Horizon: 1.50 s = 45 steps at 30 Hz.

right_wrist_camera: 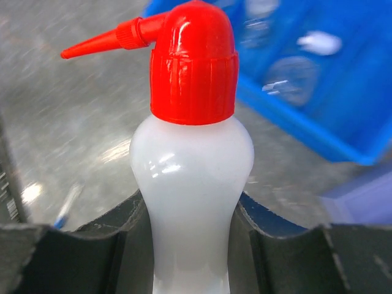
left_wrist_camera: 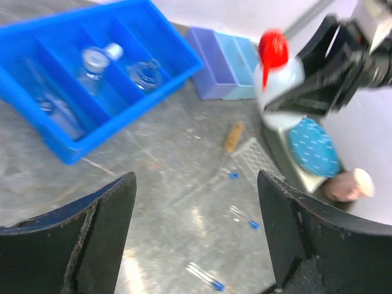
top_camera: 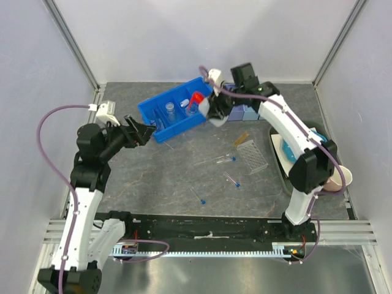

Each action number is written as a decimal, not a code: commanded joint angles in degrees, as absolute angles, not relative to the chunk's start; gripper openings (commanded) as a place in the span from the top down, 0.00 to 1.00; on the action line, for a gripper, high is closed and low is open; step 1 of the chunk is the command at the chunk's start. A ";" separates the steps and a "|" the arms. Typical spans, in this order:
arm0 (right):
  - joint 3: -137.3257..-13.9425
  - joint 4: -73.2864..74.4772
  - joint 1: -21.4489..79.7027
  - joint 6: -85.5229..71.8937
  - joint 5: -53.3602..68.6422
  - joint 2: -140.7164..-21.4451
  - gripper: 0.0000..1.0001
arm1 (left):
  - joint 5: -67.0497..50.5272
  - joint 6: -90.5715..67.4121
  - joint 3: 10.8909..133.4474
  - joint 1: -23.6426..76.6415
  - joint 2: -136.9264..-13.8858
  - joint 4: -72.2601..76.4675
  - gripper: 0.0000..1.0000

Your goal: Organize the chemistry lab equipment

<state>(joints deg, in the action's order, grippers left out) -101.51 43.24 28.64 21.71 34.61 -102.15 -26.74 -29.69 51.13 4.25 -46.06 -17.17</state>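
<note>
Right jaws clamp squeeze bottle [right_wrist_camera: 193, 184] at its waist by blue bin's [top_camera: 177, 127] end, likely light, slick, squashy plastic; left jaws open, empty, at opposite end.

Your top view looks down on the grey table [top_camera: 153, 184] from its near edge; both wrist views, close in, share the blue plastic bin [left_wrist_camera: 131, 119].

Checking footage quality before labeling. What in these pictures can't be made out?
Base of the squeeze bottle: right wrist view, cut off by the bottom edge.
Glassware in the blue bin: left wrist view, motion-blurred.
Teal plate: top view, mostly under the right arm.
</note>
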 commanded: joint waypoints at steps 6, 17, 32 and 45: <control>-128.05 37.81 23.91 16.62 22.60 -121.28 0.65 | -9.84 -10.11 42.74 3.52 -37.80 -24.00 0.14; -138.24 29.45 24.17 11.25 21.27 -136.66 0.61 | -9.23 -8.61 38.76 3.52 -37.87 -21.88 0.14; -136.06 18.98 24.35 7.38 13.19 -144.32 0.32 | -9.14 -8.09 38.58 3.52 -38.93 -21.97 0.14; -121.50 21.71 24.17 8.34 20.02 -121.33 0.06 | -10.20 -8.00 38.58 3.60 -36.65 -22.32 0.14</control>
<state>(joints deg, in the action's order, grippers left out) -126.82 23.24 24.16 7.70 15.18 -137.84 -9.58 -10.13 37.91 3.73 -37.71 -24.14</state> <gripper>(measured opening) 0.922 0.859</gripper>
